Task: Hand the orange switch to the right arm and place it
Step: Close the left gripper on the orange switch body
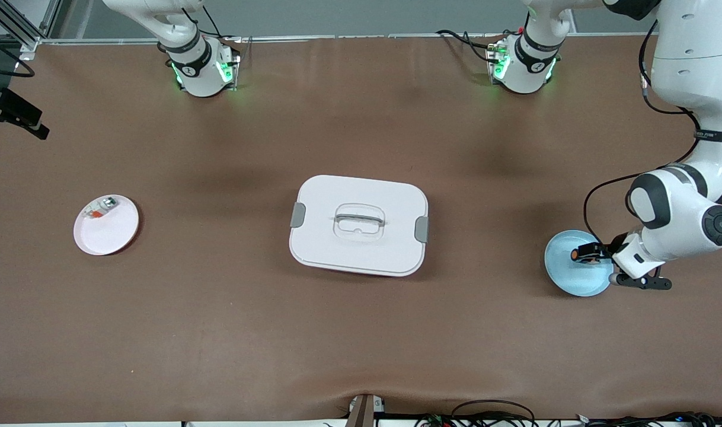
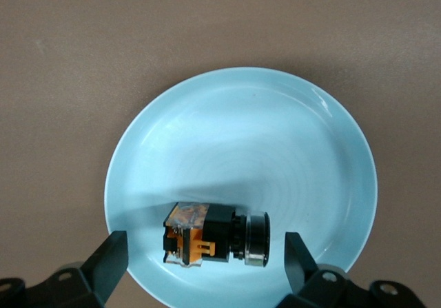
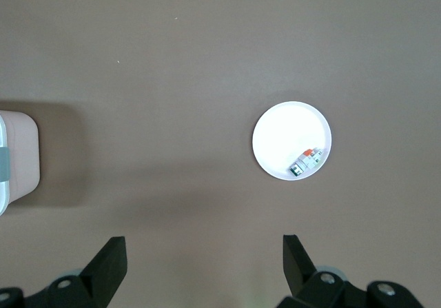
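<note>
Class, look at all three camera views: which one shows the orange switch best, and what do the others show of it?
The left wrist view is best: the orange switch is in plain view, lying on its side in the blue plate between the open left gripper fingers. The front view shows only a small orange-and-black speck. The right wrist view misses it entirely.

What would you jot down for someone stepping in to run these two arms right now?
Left gripper: open, low over the blue plate, fingers either side of the orange switch, not yet gripping.
Right gripper: open, empty, waiting high over the table; the white plate with a small part is in its view.
White lidded box: mid-table.
Done: approach only.
Left: grasp, lift, hand to right arm, place.
</note>
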`<state>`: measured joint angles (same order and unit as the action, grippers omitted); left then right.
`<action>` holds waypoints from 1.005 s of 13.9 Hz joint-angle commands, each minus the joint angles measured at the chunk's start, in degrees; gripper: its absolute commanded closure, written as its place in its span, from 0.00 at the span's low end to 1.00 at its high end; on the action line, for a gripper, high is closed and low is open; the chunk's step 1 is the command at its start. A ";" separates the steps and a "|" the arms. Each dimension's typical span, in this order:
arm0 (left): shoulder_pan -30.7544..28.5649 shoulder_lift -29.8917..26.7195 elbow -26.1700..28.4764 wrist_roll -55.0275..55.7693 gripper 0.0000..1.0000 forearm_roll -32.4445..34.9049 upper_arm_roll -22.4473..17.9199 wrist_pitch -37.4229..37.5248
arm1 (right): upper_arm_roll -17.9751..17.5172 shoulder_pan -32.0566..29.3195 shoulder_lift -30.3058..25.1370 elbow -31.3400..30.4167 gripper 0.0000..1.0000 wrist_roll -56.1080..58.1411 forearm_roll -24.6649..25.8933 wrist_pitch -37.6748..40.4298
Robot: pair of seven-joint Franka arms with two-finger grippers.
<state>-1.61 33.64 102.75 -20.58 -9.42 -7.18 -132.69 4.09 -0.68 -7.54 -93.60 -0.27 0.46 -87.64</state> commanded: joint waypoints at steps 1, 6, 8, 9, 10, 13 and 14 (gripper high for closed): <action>-0.50 0.55 0.52 -1.74 0.00 -1.48 1.02 -1.96 | -0.49 -0.64 -0.46 0.09 0.00 -0.26 0.33 0.37; -0.58 1.25 1.22 -1.74 0.00 -1.48 1.46 -3.89 | -0.58 -0.55 -0.46 0.09 0.00 -0.26 0.33 0.37; -0.67 1.52 2.01 -1.83 0.00 -1.39 1.46 -5.47 | -0.75 -0.29 -0.46 0.17 0.00 -0.26 0.33 0.37; -0.67 1.52 2.27 -1.74 0.00 -1.48 1.46 -6.00 | -0.84 -0.20 -0.55 0.17 0.00 -0.26 0.33 0.37; -0.67 1.61 2.62 -1.83 0.00 -1.39 1.46 -6.18 | -0.93 -0.20 -0.55 0.17 0.00 -0.26 0.33 0.28; -0.67 1.69 3.15 -1.74 0.00 -1.39 1.46 -6.27 | -0.84 -0.28 -0.55 0.09 0.00 -0.26 0.33 0.10; -0.59 1.78 3.50 -1.83 0.00 -1.39 1.46 -6.27 | -0.84 -0.28 -0.55 0.17 0.00 -0.26 0.33 0.02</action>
<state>-1.67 35.48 105.35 -20.59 -9.42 -6.27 -137.73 3.61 -0.65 -7.54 -93.58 -0.27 0.46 -87.69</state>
